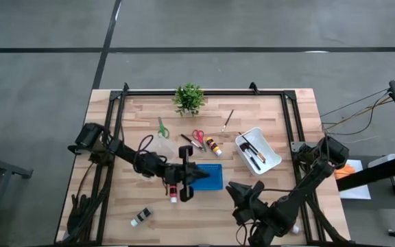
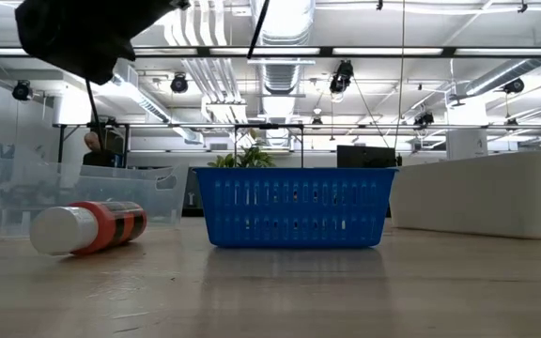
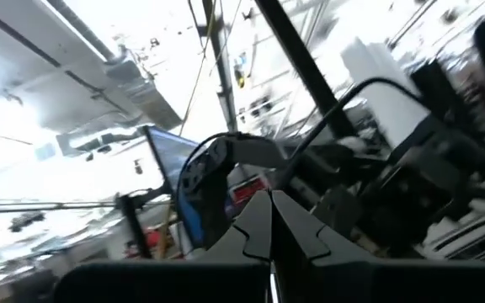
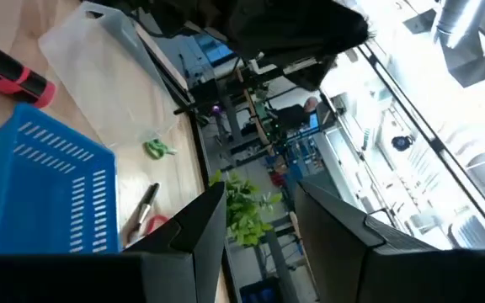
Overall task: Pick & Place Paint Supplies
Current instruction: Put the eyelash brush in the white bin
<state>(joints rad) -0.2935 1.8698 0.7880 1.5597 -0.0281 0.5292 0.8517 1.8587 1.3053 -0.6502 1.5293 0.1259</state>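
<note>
A red paint bottle (image 1: pixel 173 195) (image 2: pixel 87 227) (image 4: pixel 11 71) lies on its side on the table, near the left end of the blue basket (image 1: pixel 210 177) (image 2: pixel 294 207). My left gripper (image 1: pixel 196 176) (image 3: pixel 269 220) hangs above it, shut and empty, apart from the bottle. My right gripper (image 1: pixel 233 187) (image 4: pixel 259 223) waits open at the near right, facing the basket. Farther back lie green scissors (image 1: pixel 162 128), red scissors (image 1: pixel 197 136), an orange bottle (image 1: pixel 213 145) and a brush (image 1: pixel 228 121). A black and white bottle (image 1: pixel 141 217) lies by the near edge.
A white tray (image 1: pixel 258 149) right of centre holds brushes. A clear plastic container (image 1: pixel 158 145) (image 2: pixel 64 192) stands left of the basket. A small potted plant (image 1: pixel 189 98) sits at the far edge. Bare wood shows along the near edge between the arms.
</note>
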